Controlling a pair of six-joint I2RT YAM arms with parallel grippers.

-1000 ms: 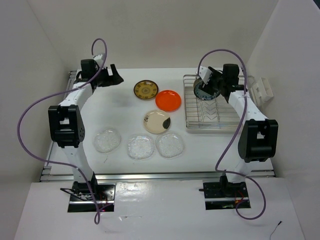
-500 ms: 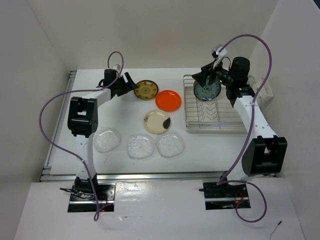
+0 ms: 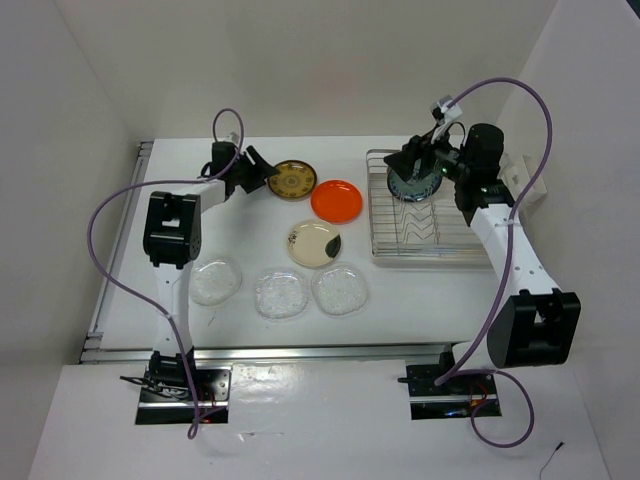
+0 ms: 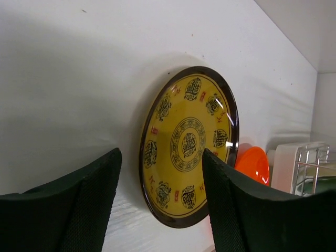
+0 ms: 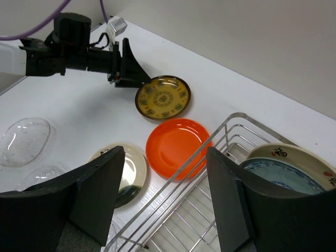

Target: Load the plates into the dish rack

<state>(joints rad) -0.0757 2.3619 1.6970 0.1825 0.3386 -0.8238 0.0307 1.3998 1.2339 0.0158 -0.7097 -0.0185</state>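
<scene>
The brown plate with gold pattern (image 3: 292,180) lies flat at the back of the table. My left gripper (image 3: 262,172) is open just left of it. In the left wrist view the plate (image 4: 189,144) sits between and beyond my open fingers (image 4: 94,199). The dish rack (image 3: 425,235) stands at the right. The teal plate (image 3: 415,185) stands upright in it, with a tan plate (image 5: 294,153) behind it. My right gripper (image 3: 408,160) is open and empty above the rack's far left corner. The orange plate (image 3: 336,201), the cream plate (image 3: 314,244) and three clear glass plates (image 3: 281,294) lie flat.
A white block (image 3: 528,178) sits beyond the rack's right side. White walls close in the table on the left, back and right. Purple cables loop above both arms. The glass plates lie in a row near the front edge.
My left gripper has swung right from the back left corner to the brown plate. My right gripper has let go of the teal plate, which now stands in the rack, and has risen.
</scene>
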